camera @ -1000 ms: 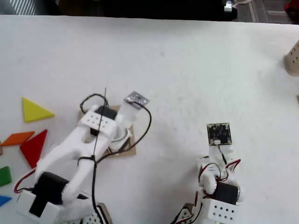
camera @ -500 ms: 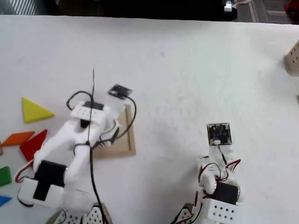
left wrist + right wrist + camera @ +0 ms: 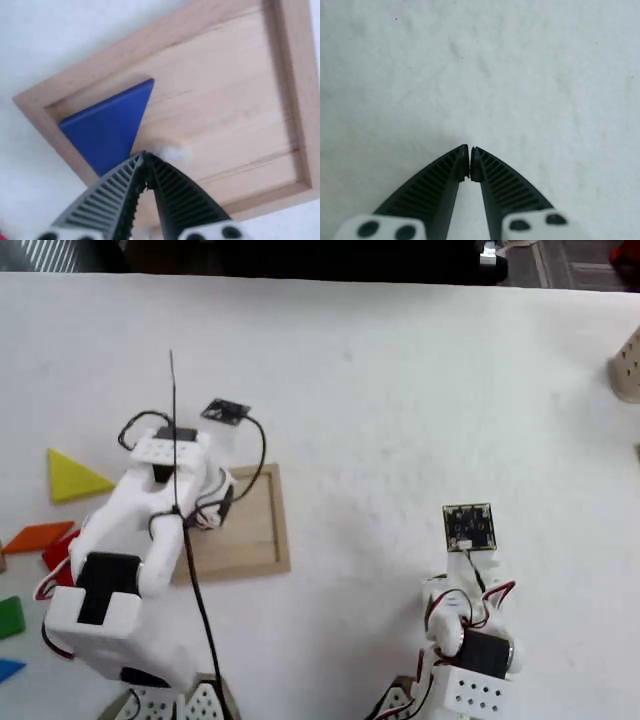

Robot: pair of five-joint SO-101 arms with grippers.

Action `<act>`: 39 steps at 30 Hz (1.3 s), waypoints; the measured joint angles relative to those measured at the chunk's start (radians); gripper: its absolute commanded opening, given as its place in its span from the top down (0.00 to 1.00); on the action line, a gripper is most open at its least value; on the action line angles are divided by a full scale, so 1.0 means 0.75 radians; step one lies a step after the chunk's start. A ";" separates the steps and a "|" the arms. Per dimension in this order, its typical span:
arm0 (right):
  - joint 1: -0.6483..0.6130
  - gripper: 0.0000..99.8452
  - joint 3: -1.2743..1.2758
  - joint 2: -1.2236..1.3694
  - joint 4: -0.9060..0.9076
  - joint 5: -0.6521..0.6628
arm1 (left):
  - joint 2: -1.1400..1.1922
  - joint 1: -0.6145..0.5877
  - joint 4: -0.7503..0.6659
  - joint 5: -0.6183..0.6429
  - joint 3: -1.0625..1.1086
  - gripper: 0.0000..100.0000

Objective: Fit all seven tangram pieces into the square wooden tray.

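white bench (image 3: 420,380) spreads under both arms. along its left edge lie the loose pieces: a blue scrap (image 3: 8,669), a green piece (image 3: 10,617), an orange piece (image 3: 38,536), a red piece (image 3: 57,548) partly under the arm, and a yellow triangle (image 3: 75,478). they look thin, stiff and light, and likely slick on the bench, so a pinch across two opposite edges from above seems best. next, the left end effector (image 3: 145,161) hangs over the tray (image 3: 295,75), pressed together on nothing. the tray holds one blue triangle (image 3: 107,127), tucked into a corner against the rim, with bare wood beside it. far right, the right end effector (image 3: 470,164) is also pressed together, over bare bench.
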 measured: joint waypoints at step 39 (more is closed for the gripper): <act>0.000 0.98 0.000 0.000 0.000 0.000 | 0.004 -0.080 -0.174 0.182 -0.004 0.98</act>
